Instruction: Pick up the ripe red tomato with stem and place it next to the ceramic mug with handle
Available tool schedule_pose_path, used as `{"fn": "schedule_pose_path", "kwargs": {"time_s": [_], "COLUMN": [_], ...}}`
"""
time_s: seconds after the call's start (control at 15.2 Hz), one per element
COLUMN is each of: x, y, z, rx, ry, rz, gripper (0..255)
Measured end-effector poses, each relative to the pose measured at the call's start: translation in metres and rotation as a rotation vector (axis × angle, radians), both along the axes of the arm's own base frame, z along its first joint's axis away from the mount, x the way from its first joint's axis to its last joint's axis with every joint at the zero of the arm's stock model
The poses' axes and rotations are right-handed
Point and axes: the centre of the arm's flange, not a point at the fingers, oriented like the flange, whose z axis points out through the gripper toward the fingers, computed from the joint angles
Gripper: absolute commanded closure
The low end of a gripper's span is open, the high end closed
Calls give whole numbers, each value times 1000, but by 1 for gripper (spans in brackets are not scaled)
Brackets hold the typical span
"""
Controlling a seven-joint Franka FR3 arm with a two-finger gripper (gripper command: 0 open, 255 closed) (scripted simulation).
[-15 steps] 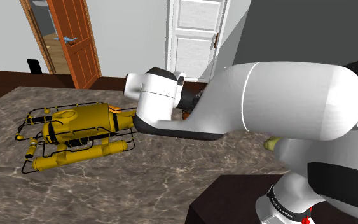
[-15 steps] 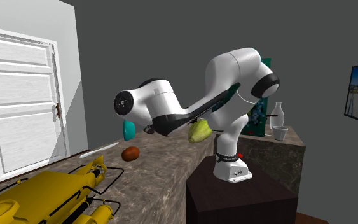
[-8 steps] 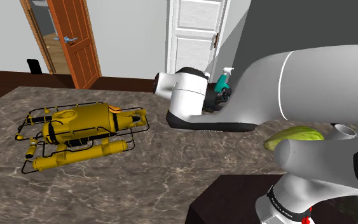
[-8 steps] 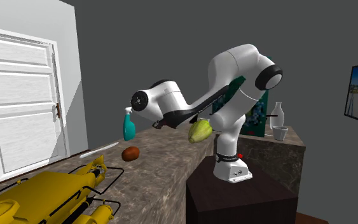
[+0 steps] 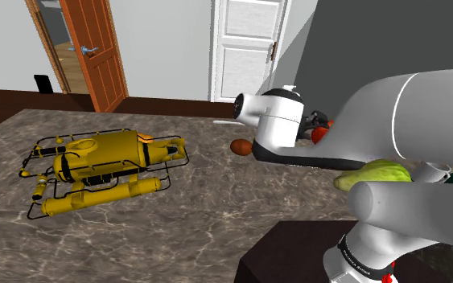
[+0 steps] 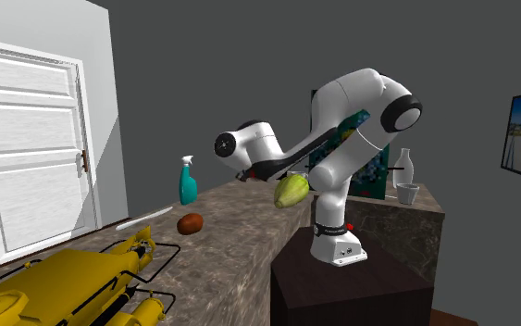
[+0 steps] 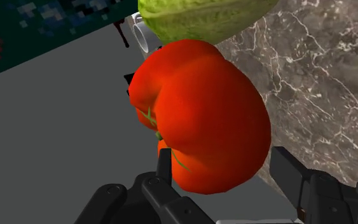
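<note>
A red tomato (image 7: 203,121) with thin green stem lines fills the space between my two black fingers, which clasp it on either side, so my gripper (image 7: 225,164) is shut on it. In the shoulder view the tomato (image 5: 321,134) shows as a red patch at the gripper (image 5: 311,125), above the marble counter (image 5: 200,193), behind the white wrist. In the second exterior view the gripper (image 6: 245,177) hangs over the counter's far end. A white mug (image 6: 407,193) stands on the counter behind the arm; its pale rim (image 7: 139,33) peeks past the tomato.
A yellow-green fruit (image 5: 373,173) (image 6: 291,191) lies near the stand, between gripper and mug. A brown roundish thing (image 5: 240,146), a teal spray bottle (image 6: 187,181) and a big yellow underwater vehicle (image 5: 96,165) are on the counter. A white bottle (image 6: 404,167) stands by the mug.
The arm has swung toward the shoulder view's right with the tomato held, uncovering the brown thing and the spray bottle. The grip has not changed.
</note>
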Motion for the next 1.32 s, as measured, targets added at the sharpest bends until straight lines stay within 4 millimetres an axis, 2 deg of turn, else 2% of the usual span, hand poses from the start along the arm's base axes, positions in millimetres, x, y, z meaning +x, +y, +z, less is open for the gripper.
{"fn": "schedule_pose_path", "kwargs": {"time_s": [0.13,0.46,0.92,1.32], "x": [-6,-41,-76,-115], "y": [-27,-88,-169,-239], "z": [4,2,3,4], "rx": [1,1,1,2], "ry": [0,0,-1,-1], "rz": [0,0,-1,-1], "gripper": [255,255,255,255]}}
